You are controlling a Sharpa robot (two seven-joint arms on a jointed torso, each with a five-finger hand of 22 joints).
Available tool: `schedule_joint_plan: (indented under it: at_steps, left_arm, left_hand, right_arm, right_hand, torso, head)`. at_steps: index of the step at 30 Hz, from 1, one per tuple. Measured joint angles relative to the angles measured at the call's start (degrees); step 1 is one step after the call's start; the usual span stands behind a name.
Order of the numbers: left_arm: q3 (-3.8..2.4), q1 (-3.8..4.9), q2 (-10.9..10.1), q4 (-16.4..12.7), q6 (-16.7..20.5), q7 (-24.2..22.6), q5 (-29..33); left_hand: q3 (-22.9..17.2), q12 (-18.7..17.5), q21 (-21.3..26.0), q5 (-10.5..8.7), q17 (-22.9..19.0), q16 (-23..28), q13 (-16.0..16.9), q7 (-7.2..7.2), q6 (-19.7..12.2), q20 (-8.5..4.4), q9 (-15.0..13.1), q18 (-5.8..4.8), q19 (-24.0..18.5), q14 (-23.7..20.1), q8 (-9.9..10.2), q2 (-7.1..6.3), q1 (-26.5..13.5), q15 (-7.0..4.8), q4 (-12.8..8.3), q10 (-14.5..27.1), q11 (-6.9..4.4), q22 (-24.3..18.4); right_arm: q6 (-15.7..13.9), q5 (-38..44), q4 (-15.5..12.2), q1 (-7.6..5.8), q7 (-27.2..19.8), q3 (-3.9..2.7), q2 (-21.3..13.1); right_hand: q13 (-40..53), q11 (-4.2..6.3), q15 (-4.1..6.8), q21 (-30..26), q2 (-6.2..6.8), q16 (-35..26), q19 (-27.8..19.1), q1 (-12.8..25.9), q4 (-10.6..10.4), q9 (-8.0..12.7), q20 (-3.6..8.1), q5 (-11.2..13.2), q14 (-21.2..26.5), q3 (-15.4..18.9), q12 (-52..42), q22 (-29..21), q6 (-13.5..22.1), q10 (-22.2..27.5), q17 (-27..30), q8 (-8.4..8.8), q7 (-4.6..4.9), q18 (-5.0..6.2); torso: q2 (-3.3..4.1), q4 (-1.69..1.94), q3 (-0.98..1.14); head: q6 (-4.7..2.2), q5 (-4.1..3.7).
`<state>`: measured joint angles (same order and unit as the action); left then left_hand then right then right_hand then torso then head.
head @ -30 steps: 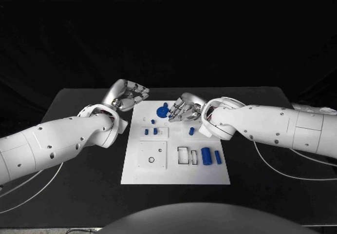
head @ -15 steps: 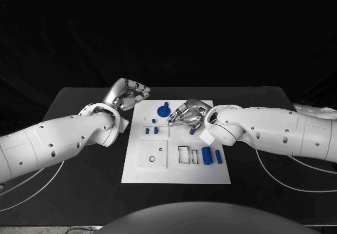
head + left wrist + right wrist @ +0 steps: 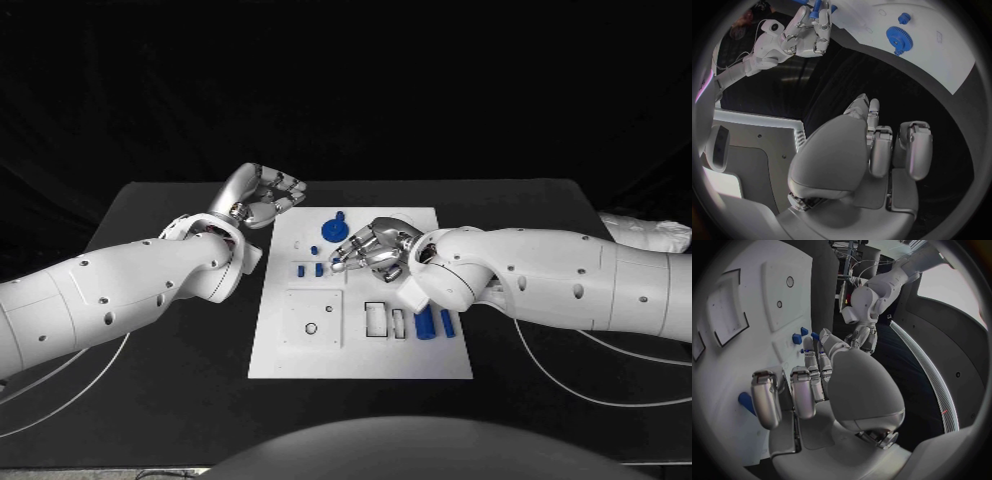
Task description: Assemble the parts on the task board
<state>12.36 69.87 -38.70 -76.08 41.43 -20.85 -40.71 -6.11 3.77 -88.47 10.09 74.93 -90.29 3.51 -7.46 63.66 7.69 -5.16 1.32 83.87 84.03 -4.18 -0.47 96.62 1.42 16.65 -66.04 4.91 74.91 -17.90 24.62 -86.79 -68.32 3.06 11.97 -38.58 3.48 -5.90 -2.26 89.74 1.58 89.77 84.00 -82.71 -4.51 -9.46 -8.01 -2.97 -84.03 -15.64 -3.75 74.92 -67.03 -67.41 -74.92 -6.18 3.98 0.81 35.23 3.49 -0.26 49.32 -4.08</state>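
Head view: right hand (image 3: 378, 250) sits low over the middle of the task board (image 3: 361, 350), fingers (image 3: 356, 252) curled down towards the small blue pegs (image 3: 307, 269). It grips a small blue peg; the right wrist view shows bent fingers (image 3: 766, 397) close over the board (image 3: 786, 285) with blue pieces (image 3: 797, 338) just ahead of the fingertips and one blue piece (image 3: 746, 401) beside them, and one peg pinched at the fingertips.

Left hand (image 3: 260, 195) is shut and empty, parked just off the board's far edge; the left wrist view shows its fingers (image 3: 879, 150) bent, with the blue gear (image 3: 897, 36) on the board beyond them.

Remaining parts: blue gear (image 3: 335, 227) just past the right fingertips, large blue cylinder (image 3: 424, 319) and slim blue bar (image 3: 447, 321) on the wrist side of the right hand, next to the empty rectangular slots (image 3: 385, 318).

Risks, as judged:
- pegs are tiny and packed close, so curled fingers could knock a neighbour over or off its seat
- right forearm hangs over the cylinder and bar; a low sweep could roll them off the board
- board looks unclamped, so side load from the fingers may shift it on the table (image 3: 173, 330)
- fingers hide the target from the head camera, so a missed pinch may go unnoticed
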Motion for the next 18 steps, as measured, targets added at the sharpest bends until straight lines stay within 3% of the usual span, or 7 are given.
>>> schedule_joint_plan:
  at_steps: [18]
  left_arm:
    - [0.0,0.0,0.04,0.02,-0.07,0.0,-0.48]
  left_hand:
    - [0.0,0.0,0.0,0.0,0.0,0.0,0.0,0.0,0.0,0.0,0.0,0.0,0.0,0.0,0.0,0.0,0.0,0.0,0.0,0.0,0.0,0.0]
  right_arm:
    - [-2.49,-0.92,-3.12,0.01,1.19,0.0,0.27]
  right_hand:
    - [0.0,0.0,0.0,0.0,-0.07,0.0,0.0,0.08,-0.08,-0.01,0.0,0.02,0.0,0.23,0.0,0.02,0.2,0.0,0.01,0.23,-0.2,0.0]
  torso:
    - [0.12,0.03,-0.03]
  head:
    - [0.35,0.03]
